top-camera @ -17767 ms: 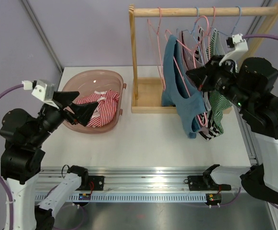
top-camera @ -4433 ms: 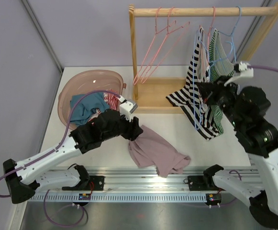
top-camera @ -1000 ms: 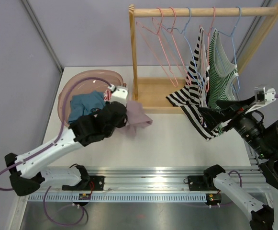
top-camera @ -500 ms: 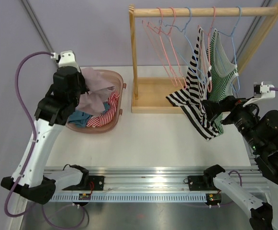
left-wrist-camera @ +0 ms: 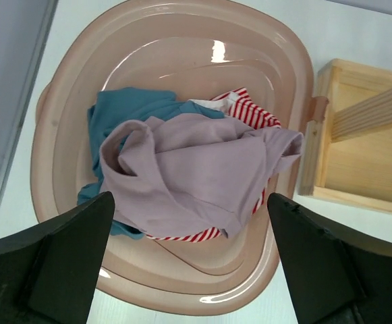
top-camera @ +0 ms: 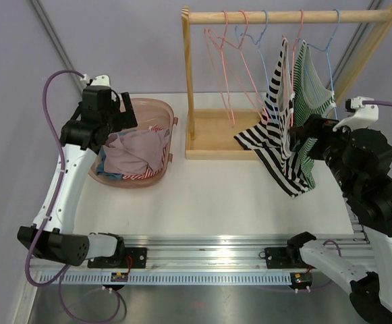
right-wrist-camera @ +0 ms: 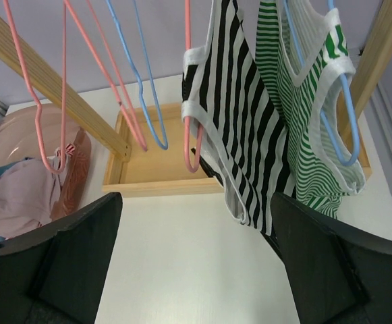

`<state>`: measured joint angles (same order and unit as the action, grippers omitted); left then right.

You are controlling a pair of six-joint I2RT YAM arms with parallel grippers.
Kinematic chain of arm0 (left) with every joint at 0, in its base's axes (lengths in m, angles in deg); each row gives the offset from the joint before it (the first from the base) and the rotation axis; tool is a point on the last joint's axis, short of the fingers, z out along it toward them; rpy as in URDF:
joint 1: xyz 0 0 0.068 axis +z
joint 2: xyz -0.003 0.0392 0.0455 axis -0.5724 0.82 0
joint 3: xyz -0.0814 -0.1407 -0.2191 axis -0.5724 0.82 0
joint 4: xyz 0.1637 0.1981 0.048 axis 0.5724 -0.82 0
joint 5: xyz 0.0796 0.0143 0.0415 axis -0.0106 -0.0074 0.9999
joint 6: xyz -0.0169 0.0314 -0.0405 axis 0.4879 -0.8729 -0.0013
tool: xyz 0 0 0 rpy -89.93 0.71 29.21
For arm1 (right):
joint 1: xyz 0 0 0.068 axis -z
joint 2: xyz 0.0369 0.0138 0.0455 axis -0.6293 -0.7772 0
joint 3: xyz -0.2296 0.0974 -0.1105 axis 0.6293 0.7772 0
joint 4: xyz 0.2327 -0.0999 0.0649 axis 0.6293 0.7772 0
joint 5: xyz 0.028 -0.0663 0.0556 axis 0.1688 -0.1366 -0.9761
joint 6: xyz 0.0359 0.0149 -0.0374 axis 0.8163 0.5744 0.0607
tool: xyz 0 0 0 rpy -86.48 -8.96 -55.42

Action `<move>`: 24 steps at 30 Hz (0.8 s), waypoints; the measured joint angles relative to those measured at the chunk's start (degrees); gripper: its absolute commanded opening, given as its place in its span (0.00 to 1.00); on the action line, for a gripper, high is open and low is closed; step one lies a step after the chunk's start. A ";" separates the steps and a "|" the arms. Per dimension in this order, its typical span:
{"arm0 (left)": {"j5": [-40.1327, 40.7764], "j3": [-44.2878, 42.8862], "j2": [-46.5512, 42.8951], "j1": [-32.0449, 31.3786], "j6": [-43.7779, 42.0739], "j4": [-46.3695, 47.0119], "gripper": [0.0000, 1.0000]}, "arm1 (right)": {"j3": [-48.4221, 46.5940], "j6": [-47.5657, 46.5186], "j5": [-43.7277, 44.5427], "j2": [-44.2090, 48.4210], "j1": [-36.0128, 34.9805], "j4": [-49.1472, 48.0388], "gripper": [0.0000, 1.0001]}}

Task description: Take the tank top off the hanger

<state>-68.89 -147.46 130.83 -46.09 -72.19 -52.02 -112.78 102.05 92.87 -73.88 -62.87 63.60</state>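
Note:
A black-and-white striped tank top (top-camera: 276, 131) hangs on a pink hanger (right-wrist-camera: 188, 81) from the wooden rail (top-camera: 290, 15). A green striped tank top (top-camera: 312, 94) hangs beside it on a blue hanger (right-wrist-camera: 337, 128). Both also show in the right wrist view, the black-and-white top (right-wrist-camera: 236, 115) left of the green top (right-wrist-camera: 303, 115). My right gripper (right-wrist-camera: 196, 199) is open, low in front of them, touching neither. My left gripper (left-wrist-camera: 190, 202) is open above the pink basin (left-wrist-camera: 276, 47), holding nothing. A mauve garment (left-wrist-camera: 196, 169) lies loose in the basin.
Several empty pink and blue hangers (top-camera: 233, 61) hang on the rail's left half. The rack's wooden base tray (top-camera: 216, 135) sits behind the table's middle. In the basin (top-camera: 152, 106), teal (left-wrist-camera: 125, 111) and red-striped clothes (left-wrist-camera: 253, 111) lie under the mauve one.
My left arm swung the mauve garment from the table's middle to over the basin, then opened and dropped it in. My right arm shifted closer to the striped tops.

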 measured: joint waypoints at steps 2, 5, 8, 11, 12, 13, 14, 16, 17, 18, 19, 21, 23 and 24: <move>-1.95 0.15 -0.92 0.00 0.02 0.02 0.99 | -2.05 -0.50 0.35 -2.27 0.00 0.44 1.00; -6.03 2.71 -4.28 -0.39 -0.02 0.68 0.99 | -5.49 -1.31 0.61 -6.40 0.00 0.79 0.99; -9.07 6.01 -8.20 -1.79 -0.07 0.90 0.99 | -9.49 -2.12 1.42 -11.06 0.00 1.33 0.97; -11.93 9.64 -12.20 -4.98 -0.11 1.68 0.99 | -14.93 -3.19 2.05 -16.33 0.00 2.12 0.89; -12.72 10.69 -13.33 -5.84 -0.15 1.88 0.99 | -16.61 -3.78 2.29 -18.10 0.00 2.21 0.85; -13.77 12.17 -14.67 -6.62 -0.20 2.12 0.99 | -18.36 -4.26 2.51 -19.93 0.00 2.56 0.82; -14.69 13.68 -16.09 -7.23 -0.28 2.34 0.99 | -20.02 -4.81 2.78 -21.57 0.04 2.56 0.77; -16.44 16.26 -18.51 -7.82 -0.33 2.38 0.99 | -23.47 -5.62 2.86 -24.70 0.76 3.04 0.75; -17.44 18.01 -20.09 -7.93 -0.48 2.67 0.99 | -25.70 -6.05 2.75 -26.58 1.40 3.37 0.74; -17.84 18.58 -20.68 -8.00 -0.52 2.62 0.99 | -27.67 -6.47 2.78 -28.30 2.14 3.28 0.72; -18.38 19.54 -21.64 -8.07 -0.81 2.93 0.99 | -30.12 -6.84 2.80 -30.38 3.02 4.00 0.70; -18.93 21.03 -23.23 -8.20 -1.36 3.10 0.99 | -34.34 -7.48 2.80 -34.25 4.31 4.46 0.64; -18.95 21.97 -24.24 -8.26 -1.79 3.08 0.99 | -37.68 -8.09 2.60 -37.92 5.27 5.01 0.61; -18.95 22.51 -24.79 -8.28 -2.10 3.15 0.99 | -38.53 -8.24 2.32 -39.34 5.60 5.18 0.59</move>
<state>-87.84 -124.94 106.05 -54.38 -74.29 -48.87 -151.31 93.81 95.19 -113.22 -57.28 68.78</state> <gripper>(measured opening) 0.988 0.622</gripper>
